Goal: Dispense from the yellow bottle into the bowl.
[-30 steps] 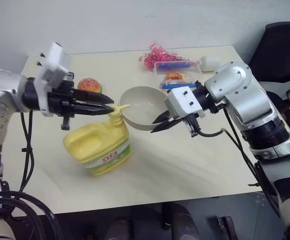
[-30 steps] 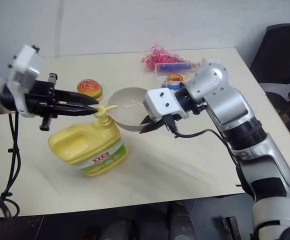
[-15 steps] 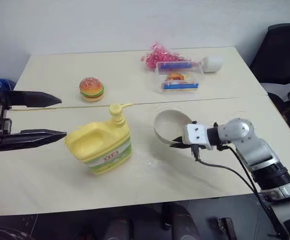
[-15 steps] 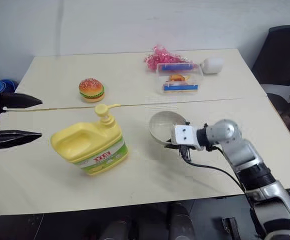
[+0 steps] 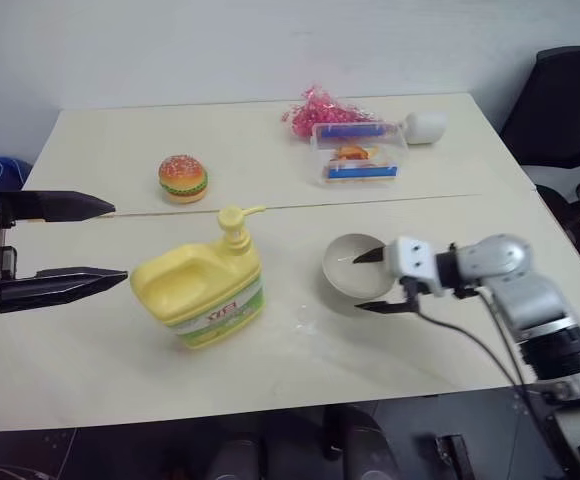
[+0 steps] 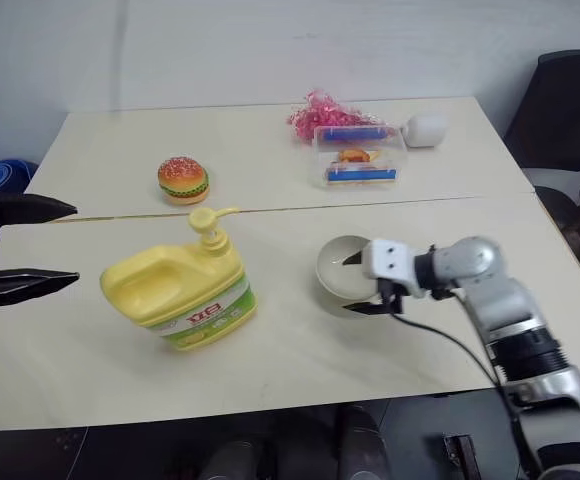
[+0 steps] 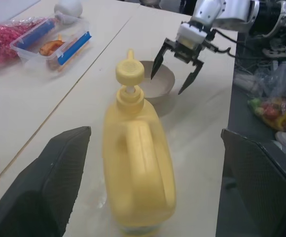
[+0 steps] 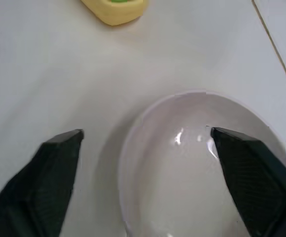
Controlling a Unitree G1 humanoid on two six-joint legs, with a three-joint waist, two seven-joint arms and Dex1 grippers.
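1. Left gripper point(image 5: 110, 240), far left edge of the head views: fingers wide apart, holding nothing. A second ago they were closed on the pump top of the yellow bottle point(image 5: 200, 295); now the gripper has drawn back to the frame's left edge, well apart from the bottle.
2. Yellow bottle, left of centre on the table point(image 5: 120, 390): upright, pump nozzle pointing toward the upper right. It stands much where it did half a second ago. Label is green and white with red lettering; the letters are too small to read with certainty.
3. Toy hamburger point(image 5: 182, 177), upper left of centre, behind the bottle: place unchanged.
4. Bowl point(image 5: 355, 276), right of centre: sitting flat on the table, open side up, whitish inside. A second ago it was held tilted in the air at the pump nozzle; half a second ago it was lower and still tipped.
5. Right gripper point(image 5: 368, 282), just right of the bowl: fingers spread wide, one on either side of the bowl's near rim, not clamping it. Earlier they were pinched shut on the rim.
6. Clear box with blue stripes point(image 5: 356, 152) and pink tinsel point(image 5: 315, 108), upper right of centre: unmoved. No readable writing there.
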